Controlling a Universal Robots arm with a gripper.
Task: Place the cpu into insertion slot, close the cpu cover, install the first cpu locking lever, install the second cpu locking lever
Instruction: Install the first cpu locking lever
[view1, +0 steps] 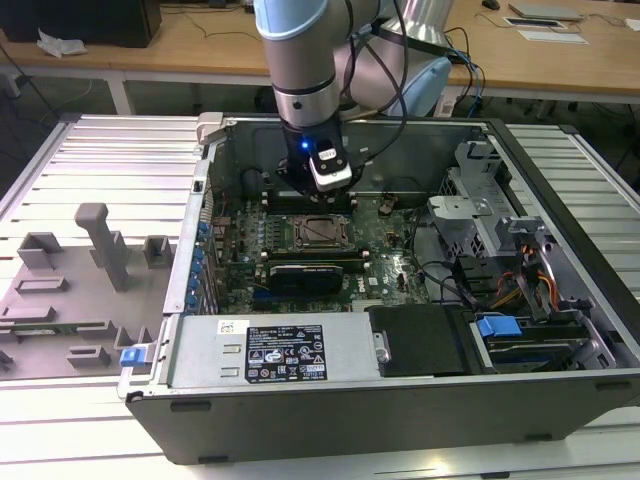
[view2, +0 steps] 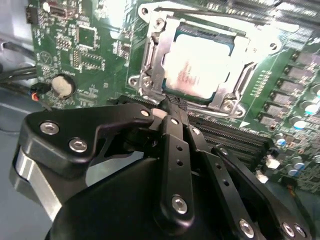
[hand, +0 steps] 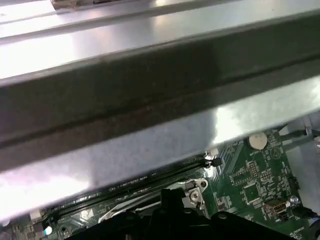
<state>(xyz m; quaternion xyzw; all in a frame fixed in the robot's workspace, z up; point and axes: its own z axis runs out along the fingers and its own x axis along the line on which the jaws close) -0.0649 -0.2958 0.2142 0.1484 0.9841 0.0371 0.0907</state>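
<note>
The cpu (view2: 197, 64) sits in the slot (view2: 170, 82) on the green board (view2: 85, 45), its pale metal top showing through the window of the cover (view2: 150, 60), which lies flat around it. In the exterior view the socket (view1: 322, 232) lies mid-board inside the open computer case (view1: 400, 400), which rests on a slatted worktop (view1: 100, 160). The hand (view2: 169, 104) hangs just beside the socket's edge near the black memory slots (view2: 235, 137), its fingers (view2: 175, 135) pressed together on nothing. A grey fixture (view1: 70, 290) stands at the exterior view's left.
</note>
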